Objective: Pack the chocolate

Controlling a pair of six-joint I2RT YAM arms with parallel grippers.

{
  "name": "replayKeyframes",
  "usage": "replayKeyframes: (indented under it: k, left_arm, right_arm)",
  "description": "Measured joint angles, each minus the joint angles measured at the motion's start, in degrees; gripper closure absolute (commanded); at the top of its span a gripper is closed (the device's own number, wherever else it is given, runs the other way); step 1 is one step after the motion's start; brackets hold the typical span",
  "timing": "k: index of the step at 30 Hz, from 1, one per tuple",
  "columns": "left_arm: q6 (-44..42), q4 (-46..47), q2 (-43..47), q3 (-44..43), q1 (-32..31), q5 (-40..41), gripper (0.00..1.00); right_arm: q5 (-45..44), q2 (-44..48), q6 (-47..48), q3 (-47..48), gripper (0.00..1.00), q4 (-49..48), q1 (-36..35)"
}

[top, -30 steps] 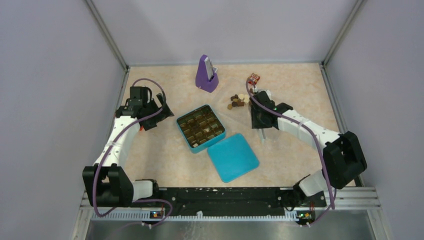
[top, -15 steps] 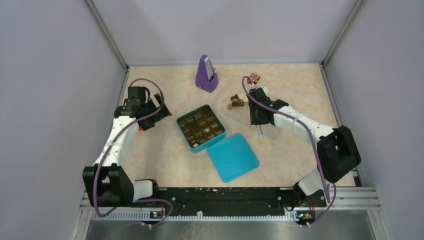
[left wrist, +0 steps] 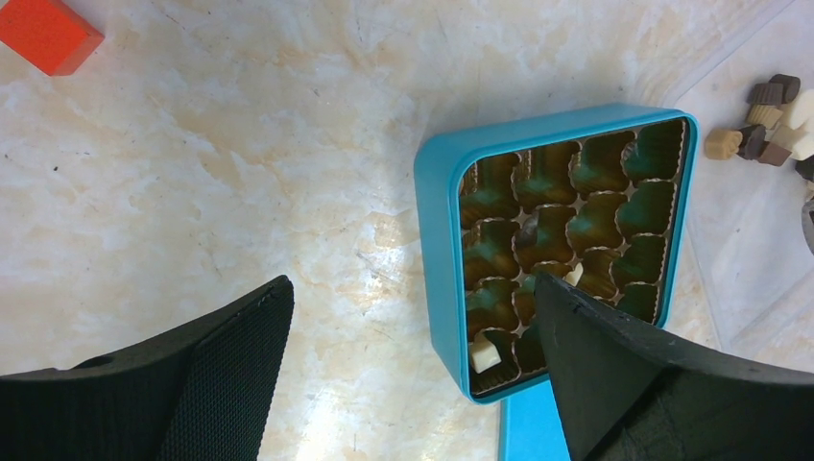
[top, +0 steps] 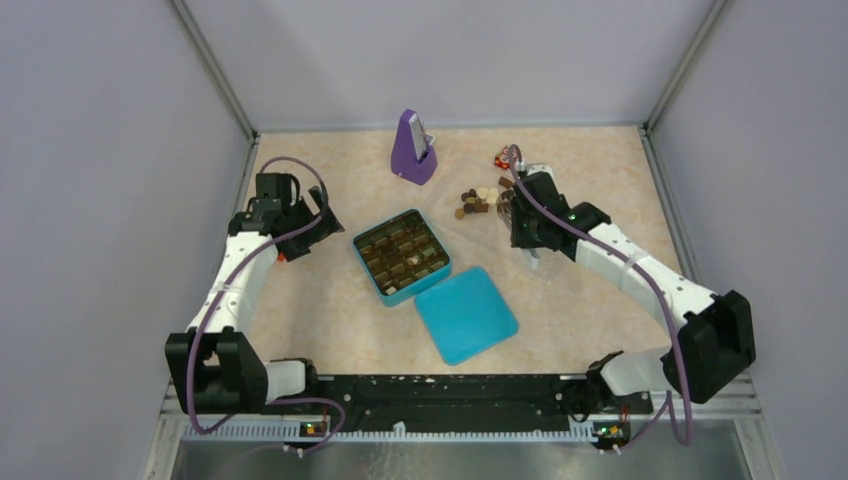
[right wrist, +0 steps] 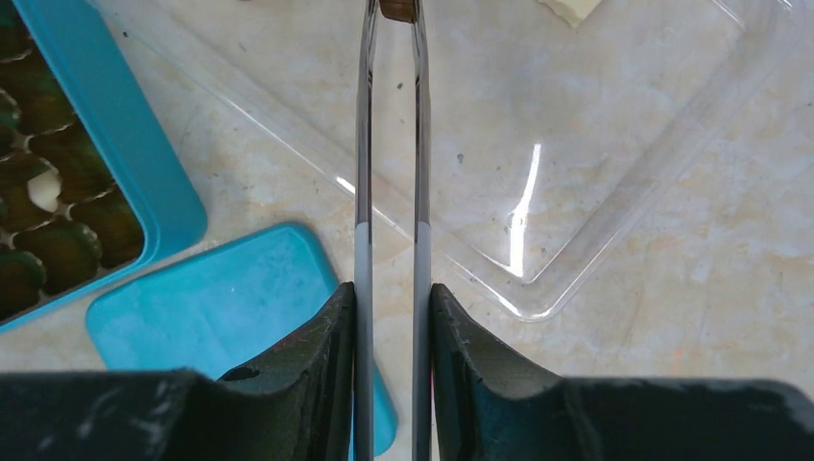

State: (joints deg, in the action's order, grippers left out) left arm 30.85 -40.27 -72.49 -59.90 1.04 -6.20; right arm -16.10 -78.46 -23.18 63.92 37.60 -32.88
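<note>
Left end effector (left wrist: 408,288) wide, right one (right wrist: 392,293) clamped

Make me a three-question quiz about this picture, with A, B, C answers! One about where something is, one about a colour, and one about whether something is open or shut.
1. Where is the lid?
A. leaning on the wall
B. on the table, beside the box
C. hanging in the air

2. What colour is the box?
A. blue
B. red
C. yellow

3. How is the right gripper?
A. wide open
B. shut on the lid
C. shut on tongs

Answers:
1. B, because the lid lies flat on the table next to the open box.
2. A, because the box's walls are blue in every view.
3. C, because the wrist view shows both fingers pressed against the two metal arms of the tongs.
</note>
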Motion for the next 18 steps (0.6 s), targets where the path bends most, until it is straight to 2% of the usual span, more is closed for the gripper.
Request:
replayKeyframes:
  k: [7,13,18]
  left_arm:
    - [-0.6,0.1,0.0,0.0,0.0,-1.4,0.01]
    - [-0.8,0.2,0.0,0.0,0.0,-2.1,0.01]
    - [-0.8,0.1,-0.2,-0.3,0.0,-1.9,0.01]
  right_arm:
    - [5.0,3.1,-0.7,2.7,1.00,3.1,-2.2]
    - [8.6,2.1,-1.5,10.1,1.00,2.3,-13.1]
    - [12.2,-4.0,-1.5,15.3,1.00,0.0,-21.9]
